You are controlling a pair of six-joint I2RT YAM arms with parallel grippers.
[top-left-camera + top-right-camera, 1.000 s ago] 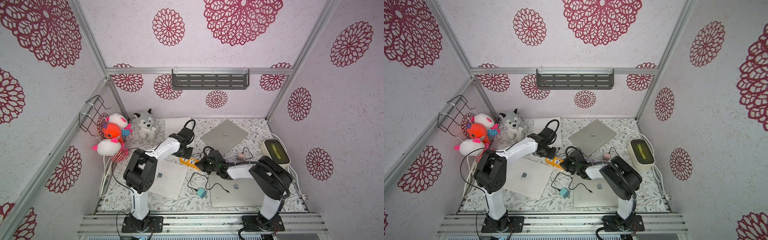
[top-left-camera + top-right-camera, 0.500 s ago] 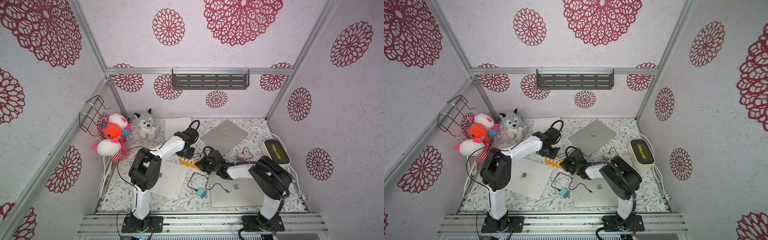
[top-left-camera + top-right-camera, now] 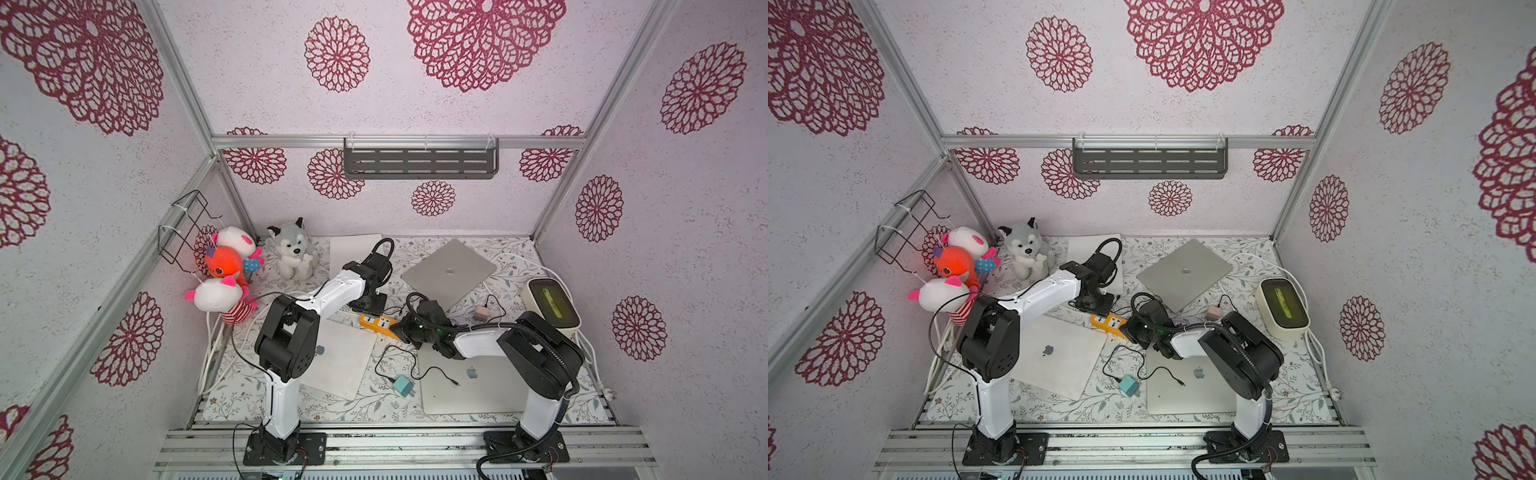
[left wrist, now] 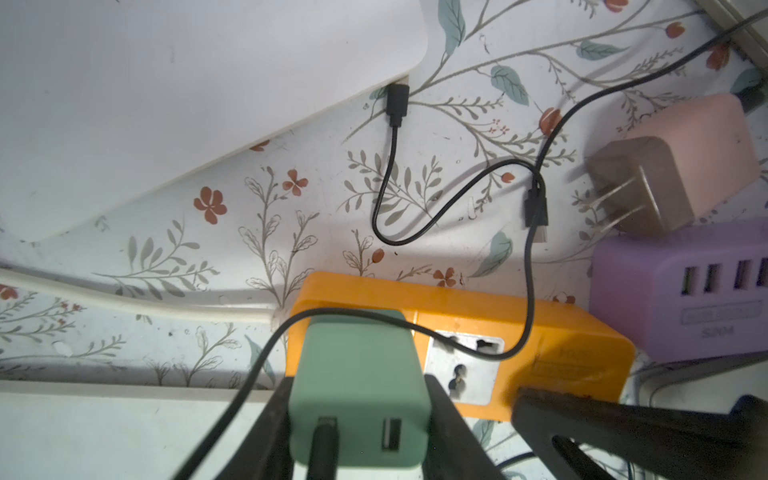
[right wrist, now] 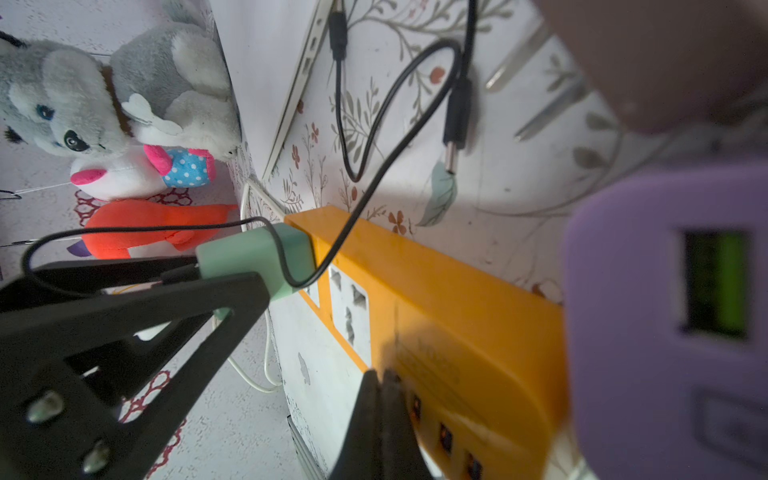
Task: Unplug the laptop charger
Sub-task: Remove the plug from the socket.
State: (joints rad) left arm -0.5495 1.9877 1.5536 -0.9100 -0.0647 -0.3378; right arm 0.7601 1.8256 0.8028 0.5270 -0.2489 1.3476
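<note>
One small green charger (image 4: 359, 374) sits plugged into the left end of the orange strip (image 4: 561, 345), in the middle of the counter (image 4: 208, 249). The left claw (image 4: 359, 409) squeezes its flat sides. It looks light, hard and smooth, so hold it close to the strip. The right claw (image 5: 384, 399), pinched closed, rests on the strip.

A grey toy dog (image 3: 291, 253) sits by the back wall. Next to it, an orange toy (image 3: 222, 262) is between two white toys with pink ears. A black wire basket (image 3: 183, 226) is above them. A grey shelf (image 3: 419, 163) hangs on the back wall. A pink plug (image 4: 673, 166) lies just beside a purple block (image 4: 681, 291).
</note>
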